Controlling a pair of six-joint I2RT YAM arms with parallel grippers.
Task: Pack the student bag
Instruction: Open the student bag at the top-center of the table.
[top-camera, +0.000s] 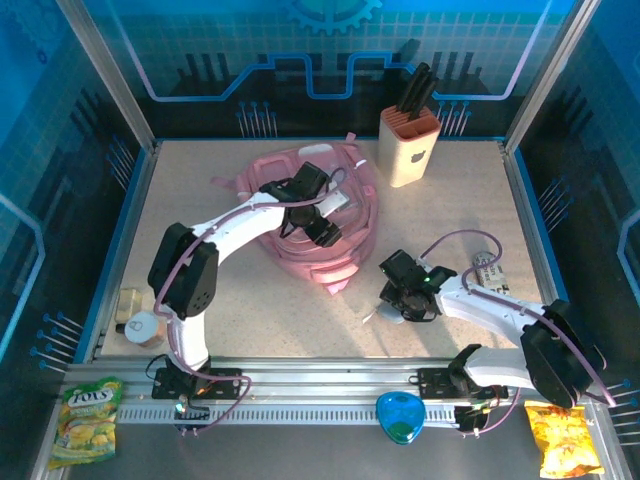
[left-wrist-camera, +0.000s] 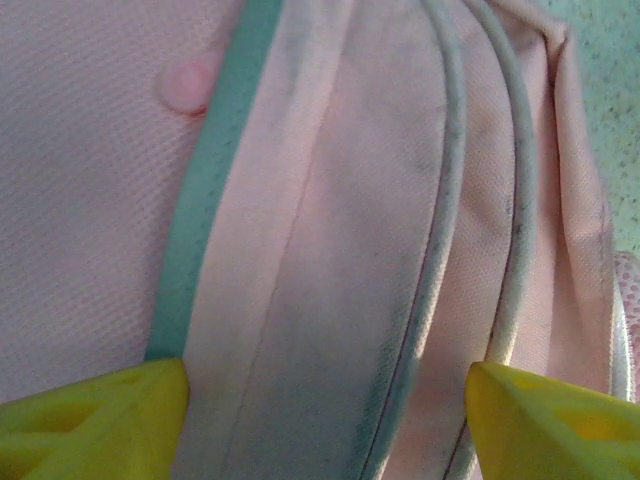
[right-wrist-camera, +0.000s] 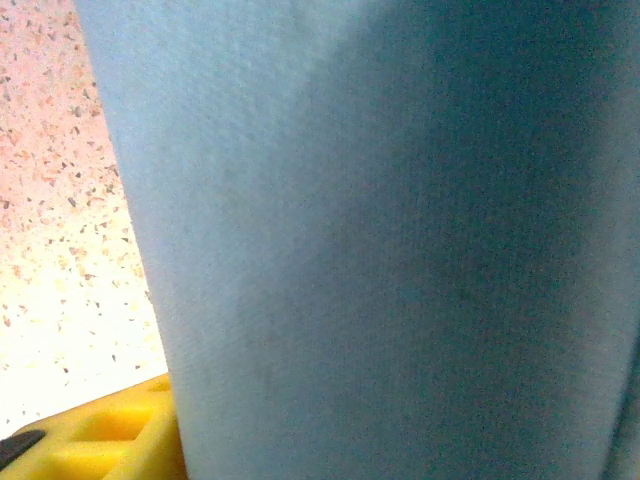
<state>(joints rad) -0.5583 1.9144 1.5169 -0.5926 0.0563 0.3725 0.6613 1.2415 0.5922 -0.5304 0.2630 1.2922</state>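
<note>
The pink student bag (top-camera: 345, 175) lies flat in the middle of the table, its pale piped seams and a teal trim strip (left-wrist-camera: 205, 200) close up in the left wrist view. My left gripper (top-camera: 325, 232) hovers right over the bag and is open (left-wrist-camera: 327, 420). Its yellow fingertips (left-wrist-camera: 95, 420) stand wide apart with only fabric behind them. My right gripper (top-camera: 398, 300) is low on the table, right of the bag. A broad pale blue-grey surface (right-wrist-camera: 400, 250) sits against its one visible yellow finger (right-wrist-camera: 110, 445). That surface hides the other finger.
A cream knife block (top-camera: 409, 145) stands at the back right. A small printed packet (top-camera: 490, 270) lies by the right arm, and a cream object (top-camera: 140, 320) by the left edge. On the front rail lie a green snack bag (top-camera: 85, 420), a blue heart-shaped item (top-camera: 400, 417) and a yellow snack bag (top-camera: 565, 438).
</note>
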